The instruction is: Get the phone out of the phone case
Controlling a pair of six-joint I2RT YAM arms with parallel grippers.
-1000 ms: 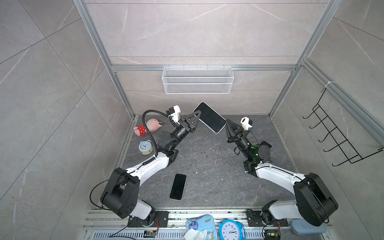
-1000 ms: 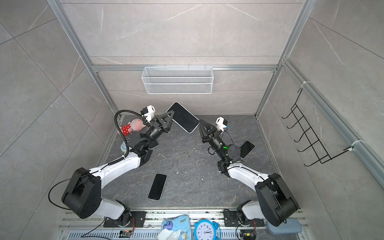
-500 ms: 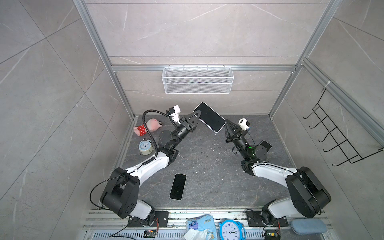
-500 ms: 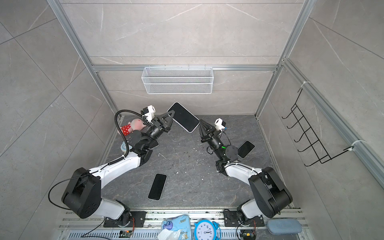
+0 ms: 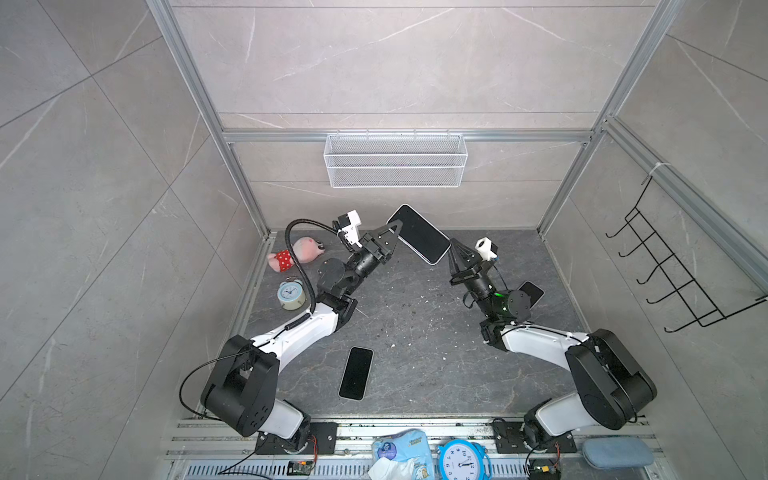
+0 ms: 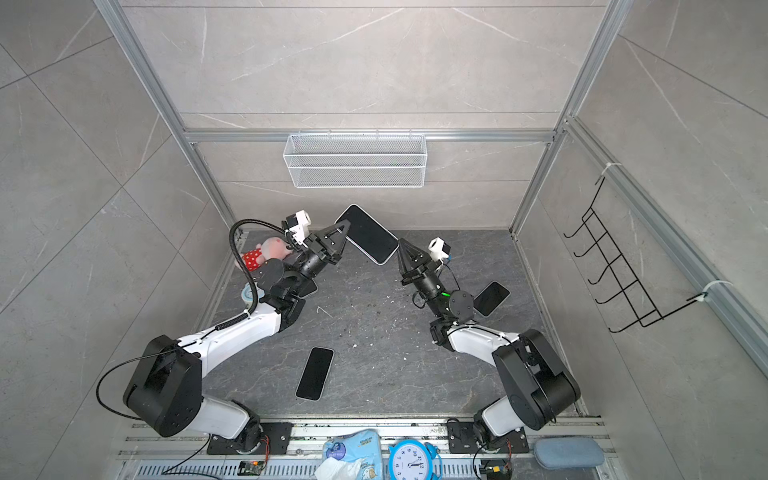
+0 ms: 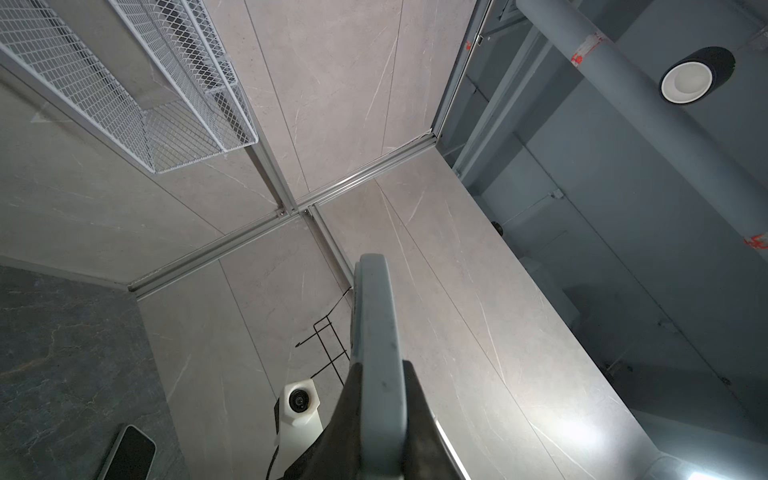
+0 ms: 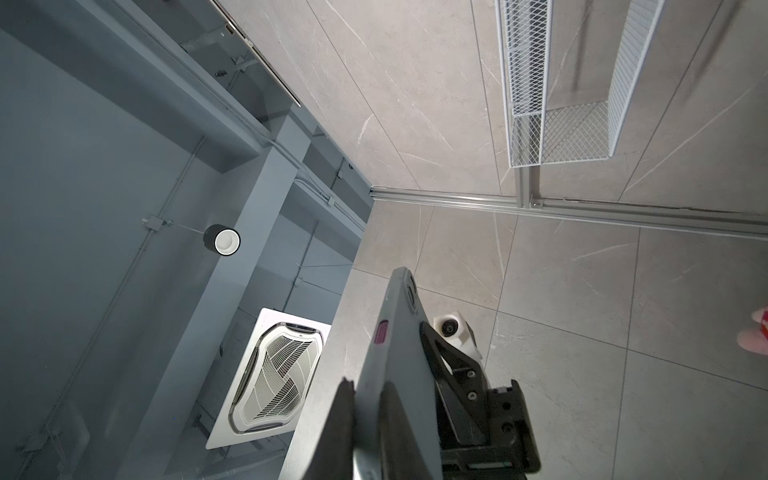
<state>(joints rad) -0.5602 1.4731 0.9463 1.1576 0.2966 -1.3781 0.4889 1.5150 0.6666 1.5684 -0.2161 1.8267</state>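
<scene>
Above the far half of the dark table [image 5: 415, 332], both arms meet at the phone [image 5: 419, 234], which hangs in the air inside its grey case [image 7: 380, 328], with its screen facing the top views. Its long axis slants straight from one pincer to the other, so neither arm is nearer. The left gripper [image 5: 395, 231] is clamped on the far end and the right gripper [image 5: 450, 248] on the near corner, each with the case edge between its fingers [image 8: 345, 399]. The next move likely depends on peeling one end while the other holds.
</scene>
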